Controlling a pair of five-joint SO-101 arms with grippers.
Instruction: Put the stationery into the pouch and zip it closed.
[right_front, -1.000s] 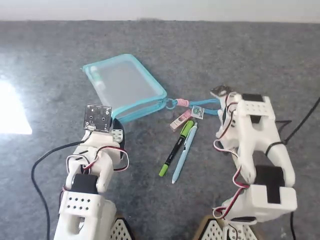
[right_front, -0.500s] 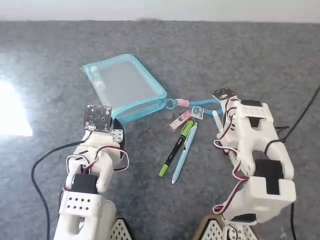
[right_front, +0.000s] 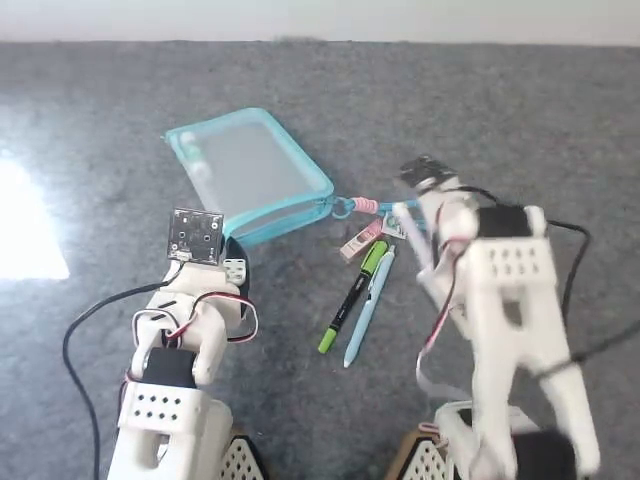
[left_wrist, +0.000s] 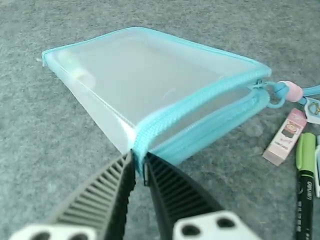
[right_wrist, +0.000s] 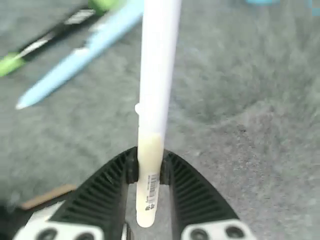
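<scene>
Jaws nearly touching, the left gripper (left_wrist: 138, 167) pinches the teal zipper edge at one corner of the pouch (left_wrist: 150, 80). The pouch is translucent with teal trim and lies flat on the grey table (right_front: 520, 120), just ahead of the left arm. Two teal zipper bands run a little apart along its long side, so the mouth is open there. At the far end of that side a ring and a pink bead (left_wrist: 292, 91) hang from the zipper.

The right gripper (right_wrist: 150, 172) has its jaws clamped on a white pen (right_wrist: 157, 75), gripped close to one end. The rest of the pen sticks out sideways from the jaws, off the table. In the high view this gripper is beside the pouch's zipper end, above the teal cord (right_front: 420, 205).

A blue pen (right_front: 366, 312) and a black marker (right_front: 345, 305) with a green cap lie side by side between the two arms, outside the pouch. A pink eraser (right_front: 360, 240) lies just beside the marker's cap, between it and the pouch's ring.
</scene>
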